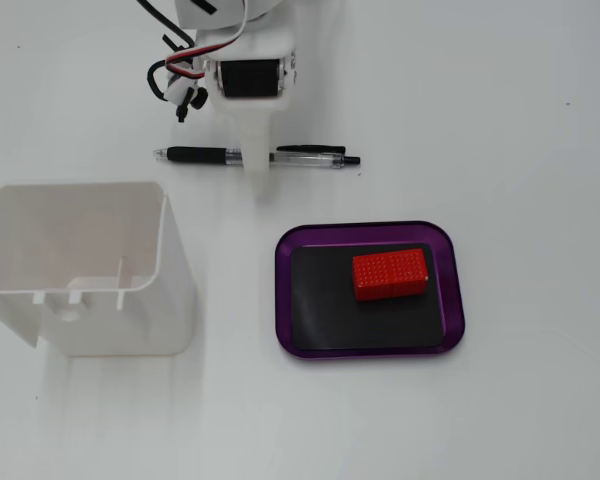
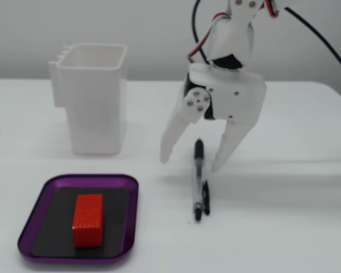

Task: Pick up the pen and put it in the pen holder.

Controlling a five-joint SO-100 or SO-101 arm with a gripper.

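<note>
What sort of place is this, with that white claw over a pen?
Probably a hobby or lab test bench. A bare white table holds only practice props: a pen, a white pen holder and a purple tray with a red block. The small arm's gripper hangs open over the pen.

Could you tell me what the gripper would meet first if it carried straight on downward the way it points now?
Probably the pen: the open gripper straddles it, with the table beneath.
</note>
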